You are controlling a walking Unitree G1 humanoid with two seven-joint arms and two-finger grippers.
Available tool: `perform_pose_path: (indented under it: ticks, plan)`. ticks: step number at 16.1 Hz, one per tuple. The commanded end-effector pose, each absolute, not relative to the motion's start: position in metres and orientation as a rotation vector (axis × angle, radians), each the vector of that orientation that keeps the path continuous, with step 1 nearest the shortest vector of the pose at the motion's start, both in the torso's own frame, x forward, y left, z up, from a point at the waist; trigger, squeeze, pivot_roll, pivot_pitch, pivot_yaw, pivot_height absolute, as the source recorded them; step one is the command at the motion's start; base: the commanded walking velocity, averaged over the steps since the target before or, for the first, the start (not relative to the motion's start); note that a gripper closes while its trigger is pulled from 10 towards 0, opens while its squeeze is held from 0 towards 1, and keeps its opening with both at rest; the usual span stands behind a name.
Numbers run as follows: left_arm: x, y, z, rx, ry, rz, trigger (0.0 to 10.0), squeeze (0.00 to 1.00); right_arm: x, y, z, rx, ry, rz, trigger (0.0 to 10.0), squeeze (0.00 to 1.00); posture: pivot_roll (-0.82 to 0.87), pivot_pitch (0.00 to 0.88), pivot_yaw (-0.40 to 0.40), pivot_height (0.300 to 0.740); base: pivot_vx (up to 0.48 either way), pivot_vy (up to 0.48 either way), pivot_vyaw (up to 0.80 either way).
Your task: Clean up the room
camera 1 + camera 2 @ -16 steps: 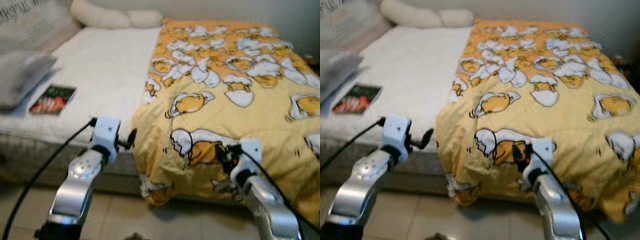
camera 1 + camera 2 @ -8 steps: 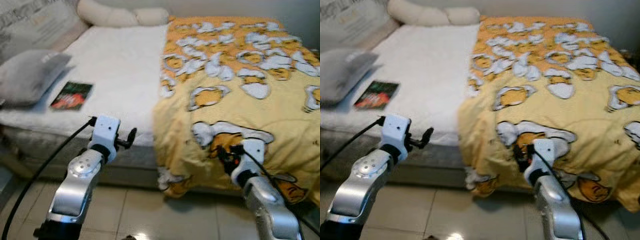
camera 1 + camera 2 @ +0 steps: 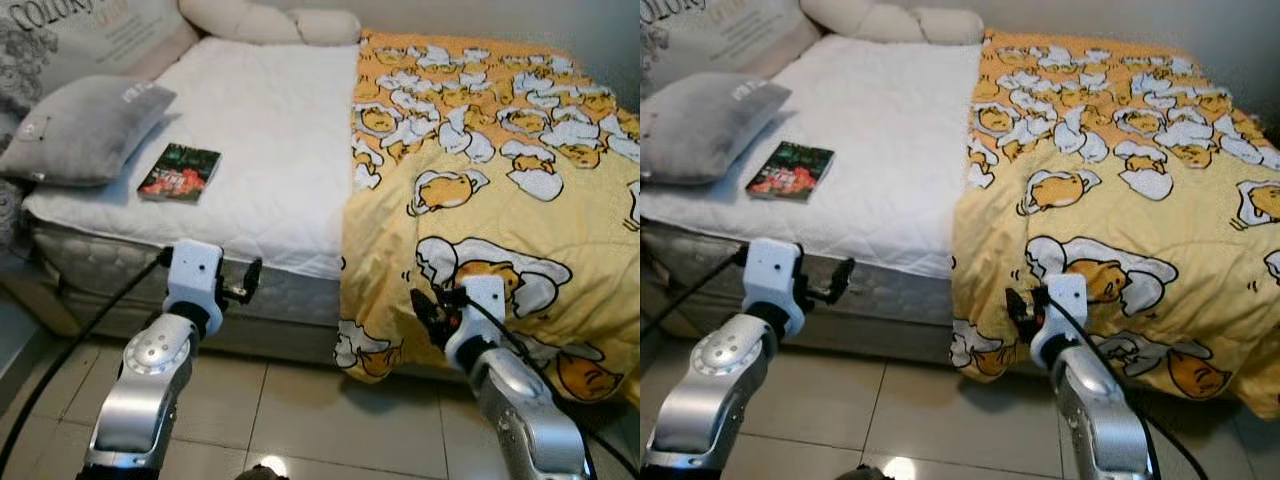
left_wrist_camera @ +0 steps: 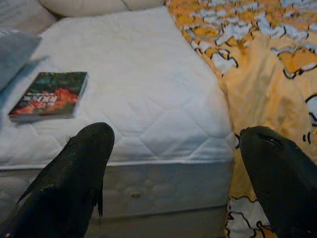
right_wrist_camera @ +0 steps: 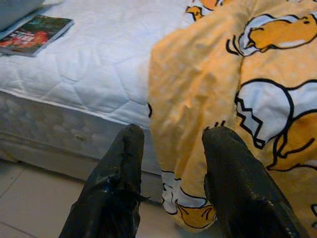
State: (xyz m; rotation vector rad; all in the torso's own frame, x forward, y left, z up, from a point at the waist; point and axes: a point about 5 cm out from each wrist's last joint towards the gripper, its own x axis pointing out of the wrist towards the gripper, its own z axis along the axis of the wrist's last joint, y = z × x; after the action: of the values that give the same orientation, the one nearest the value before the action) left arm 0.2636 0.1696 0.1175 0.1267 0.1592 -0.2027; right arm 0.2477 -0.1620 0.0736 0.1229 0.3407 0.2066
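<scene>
A yellow blanket [image 3: 500, 170] printed with egg characters covers the right half of the bed and hangs over its near edge. A book [image 3: 180, 172] with a dark red and green cover lies on the bare white mattress [image 3: 270, 130], beside a grey pillow [image 3: 85, 130]. My left gripper [image 3: 248, 280] is open in front of the mattress side, short of the bed. My right gripper [image 3: 428, 310] is open with nothing between its fingers, close to the blanket's hanging left corner [image 5: 198, 74]. The left wrist view looks across the mattress to the book [image 4: 47, 95].
A long cream pillow [image 3: 265, 22] lies at the head of the bed, and a lettered cushion [image 3: 80, 35] leans at the far left. Beige tiled floor [image 3: 300, 410] runs along the bed's near side under both arms. A wall stands behind the bed.
The whole picture has slid right and sharpened, with more floor showing, so the camera has moved. Both arms keep the same pose and both grippers stay open.
</scene>
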Motion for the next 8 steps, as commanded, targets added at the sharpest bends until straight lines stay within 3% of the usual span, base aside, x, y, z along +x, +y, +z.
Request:
perform_pose_path:
  ticks: [1,2,4,8]
  plan:
    - [0.2623,0.1681,0.1202,0.119,0.146,-0.212,10.0,0.0,0.2494,-0.1647,0.0761,0.127,0.342,0.204,10.0,0.0,0.02,0.0,-0.003,0.74,0.0,0.0,0.0]
    - [0.2621,0.1683,0.1202,0.119,0.146,-0.211,10.0,0.0,0.2494,-0.1645,0.076,0.128,0.343,0.205,10.0,0.0,0.02,0.0,-0.003,0.74,0.0,0.0,0.0]
    - [0.2608,0.1689,0.121,0.116,0.138,-0.207,10.0,0.0,0.2493,-0.1638,0.0763,0.131,0.346,0.215,10.0,0.0,0.02,0.0,-0.005,0.74,0.253,0.0,-0.65]
    - [0.2612,0.1715,0.1221,0.122,0.137,-0.199,10.0,0.0,0.2514,-0.1613,0.0773,0.12,0.337,0.236,10.0,0.0,0.03,0.0,-0.005,0.74,0.276,0.0,0.0]
